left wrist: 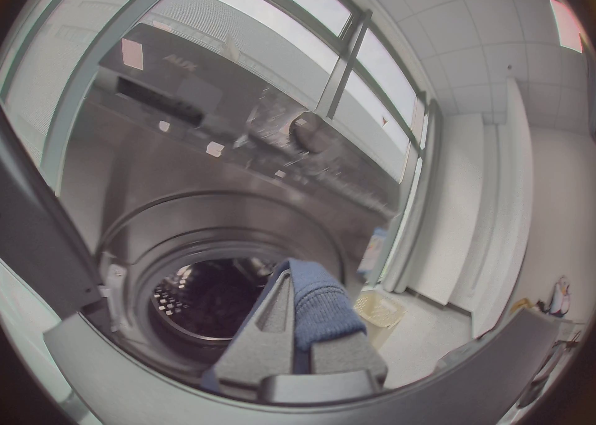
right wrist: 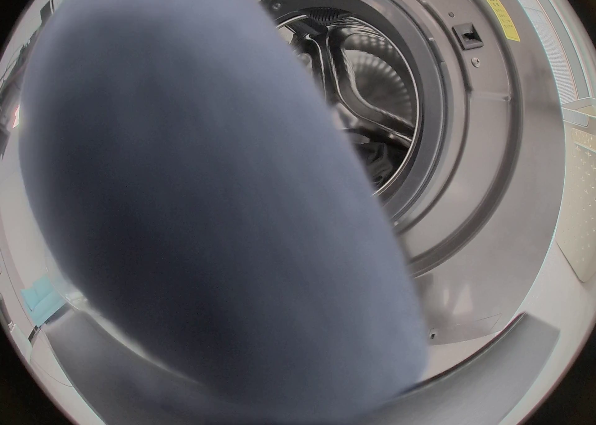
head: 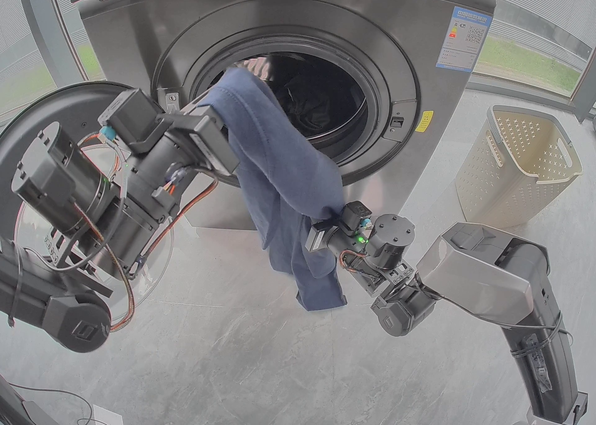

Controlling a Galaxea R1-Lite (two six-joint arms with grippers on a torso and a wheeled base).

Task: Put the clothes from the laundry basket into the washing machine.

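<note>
Garment (head: 282, 196): plain slate blue, no print. Washing machine (head: 385, 29): brushed silver-grey front, darker grey top panel. Drum (head: 316, 103): dark, with black cloth inside. Label (head: 464, 40): pale blue and white. Sticker (head: 424, 121): yellow. Laundry basket (head: 496, 178): cream, walls dotted with rows of small holes. Floor (head: 248, 352): pale grey, faint veining.

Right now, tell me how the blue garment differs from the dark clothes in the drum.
The blue garment is blue; the dark clothes look black. The blue garment hangs out over the door opening toward the floor, while the dark clothes lie inside the drum. The blue garment is gripped by the left gripper; nothing holds the dark clothes. Both are soft cloth.
</note>
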